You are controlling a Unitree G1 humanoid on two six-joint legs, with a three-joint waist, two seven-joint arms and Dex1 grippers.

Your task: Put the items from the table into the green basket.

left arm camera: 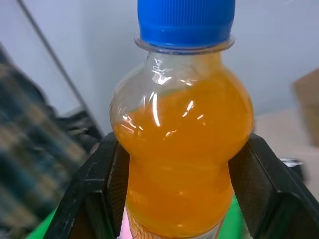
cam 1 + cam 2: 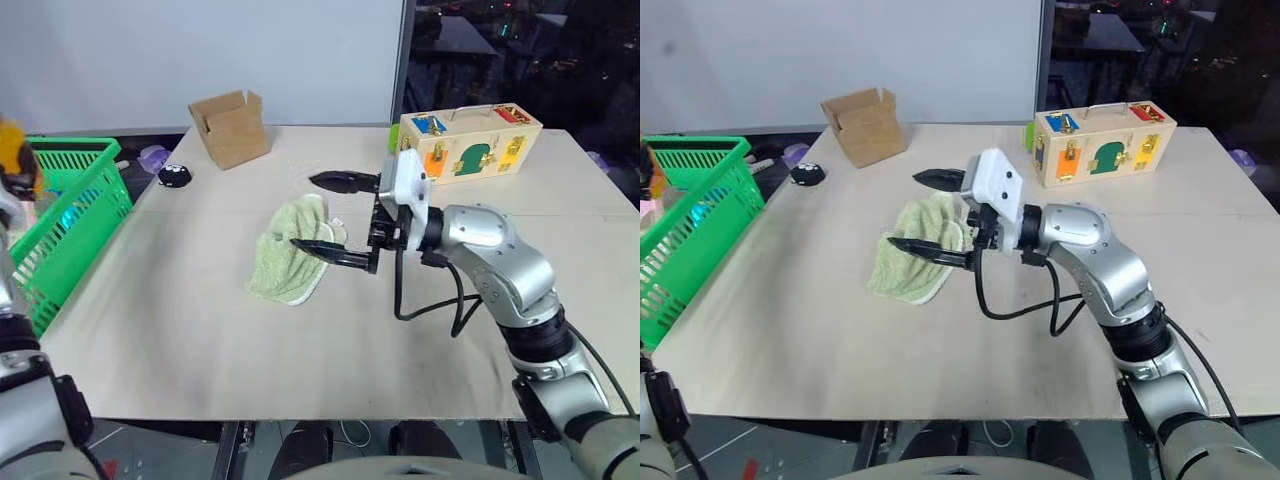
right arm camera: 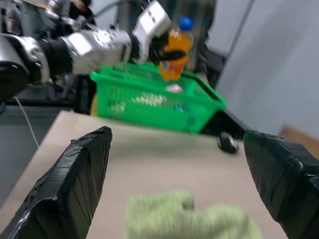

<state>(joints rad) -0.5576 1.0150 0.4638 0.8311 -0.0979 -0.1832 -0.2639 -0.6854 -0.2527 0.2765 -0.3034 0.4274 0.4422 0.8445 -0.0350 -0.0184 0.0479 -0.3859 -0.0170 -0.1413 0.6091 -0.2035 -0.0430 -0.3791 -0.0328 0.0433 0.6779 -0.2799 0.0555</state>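
Note:
My left gripper (image 1: pixel 182 194) is shut on the small orange drink bottle (image 1: pixel 182 144) with a blue cap, one black finger on each side of its body. In the right wrist view that bottle (image 3: pixel 173 55) hangs upright above the green basket (image 3: pixel 149 97), which stands off the table's left edge (image 2: pixel 70 215). Something pale pink lies inside the basket. The pale green towel (image 2: pixel 285 255) lies crumpled on the table (image 2: pixel 200 340) near its middle. My right gripper (image 2: pixel 306 212) hovers open well above the table, pointing left, with nothing between its fingers.
An open brown cardboard box (image 2: pixel 232 127) stands at the back of the table, with a small black object (image 2: pixel 174 176) near it. A wooden latch box (image 2: pixel 470 142) with coloured fittings stands at the back right. A person in plaid (image 1: pixel 30 149) stands behind the basket.

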